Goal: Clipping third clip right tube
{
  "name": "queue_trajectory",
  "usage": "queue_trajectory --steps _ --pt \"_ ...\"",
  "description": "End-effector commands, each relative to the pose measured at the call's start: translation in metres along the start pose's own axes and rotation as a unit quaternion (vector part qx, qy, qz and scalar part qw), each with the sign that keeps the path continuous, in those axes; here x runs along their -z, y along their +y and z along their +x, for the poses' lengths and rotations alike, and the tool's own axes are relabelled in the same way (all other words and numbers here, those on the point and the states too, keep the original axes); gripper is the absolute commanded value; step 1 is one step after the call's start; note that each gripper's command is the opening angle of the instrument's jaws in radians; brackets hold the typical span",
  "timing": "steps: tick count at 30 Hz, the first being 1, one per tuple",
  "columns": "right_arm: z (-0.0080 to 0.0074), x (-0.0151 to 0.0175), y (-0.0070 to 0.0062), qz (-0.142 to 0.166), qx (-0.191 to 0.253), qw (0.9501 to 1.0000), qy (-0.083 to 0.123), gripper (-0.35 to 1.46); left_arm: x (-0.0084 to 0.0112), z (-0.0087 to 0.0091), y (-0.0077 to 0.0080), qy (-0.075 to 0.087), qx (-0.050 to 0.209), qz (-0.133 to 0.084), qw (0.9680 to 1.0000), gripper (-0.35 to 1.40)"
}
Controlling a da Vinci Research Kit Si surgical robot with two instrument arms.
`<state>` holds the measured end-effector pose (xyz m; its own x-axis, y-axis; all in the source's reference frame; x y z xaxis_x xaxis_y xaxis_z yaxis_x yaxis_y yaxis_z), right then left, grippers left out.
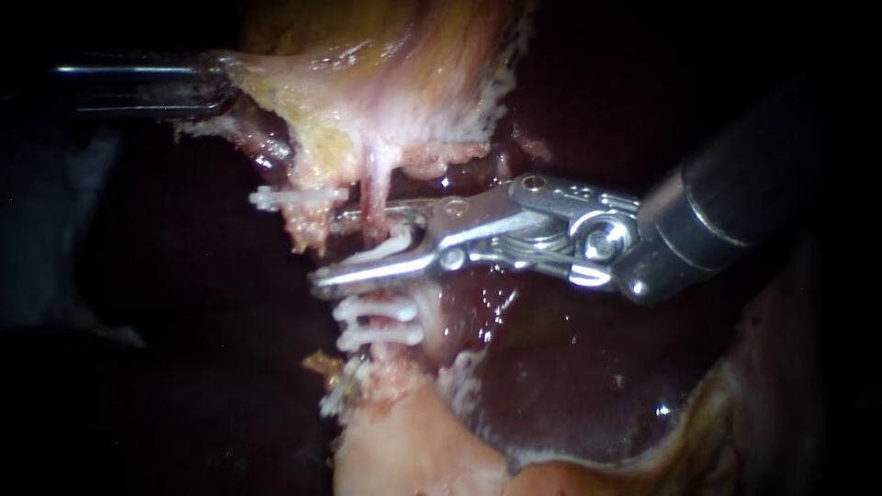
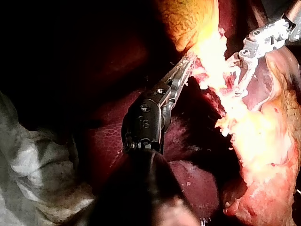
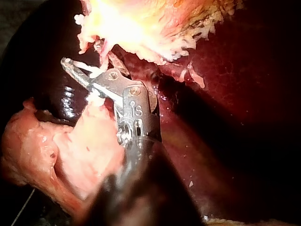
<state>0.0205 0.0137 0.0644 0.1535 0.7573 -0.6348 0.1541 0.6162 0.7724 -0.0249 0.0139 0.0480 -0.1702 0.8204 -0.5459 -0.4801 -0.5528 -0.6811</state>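
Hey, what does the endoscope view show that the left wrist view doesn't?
Endoscope only: two white clips on the tube, below the right instrument. Both: pale cloth beside the liver, the right instrument, the liver, and the left instrument holding yellowish tissue.

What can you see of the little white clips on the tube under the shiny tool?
Two white clips sit one under the other on the pale pink tube, just below the right instrument. They look like smooth plastic bars, lying crosswise, closed around the tube, with rounded ends poking out on both sides. They are close together with a thin gap between them. Ragged pale tissue lies right under the lower one. Whether the instrument touches the upper one cannot be told.
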Motion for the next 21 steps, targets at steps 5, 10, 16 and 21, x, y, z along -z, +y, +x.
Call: queue_trajectory --steps 5,10,16,21 --pt "0.0004 0.0001 -0.0002 0.006 0.001 0.9998 0.017 0.46 -0.0001 0.0 0.0 0.0 0.0 0.0 1.0 -0.35" --pt "0.0022 0.0007 -0.0014 0.028 -0.003 0.9989 0.036 0.45 -0.0001 0.0 0.0 0.0 0.0 0.0 1.0 -0.35" --pt "0.0042 0.0012 -0.0038 0.056 -0.01 0.9975 0.041 0.43 0.0 0.0 0.0 0.0 0.0 0.0 1.0 -0.35" --pt "0.0048 0.0009 -0.0052 0.075 -0.026 0.9959 0.043 0.42 0.0 0.0 0.0 0.0 0.0 0.0 1.0 -0.35"
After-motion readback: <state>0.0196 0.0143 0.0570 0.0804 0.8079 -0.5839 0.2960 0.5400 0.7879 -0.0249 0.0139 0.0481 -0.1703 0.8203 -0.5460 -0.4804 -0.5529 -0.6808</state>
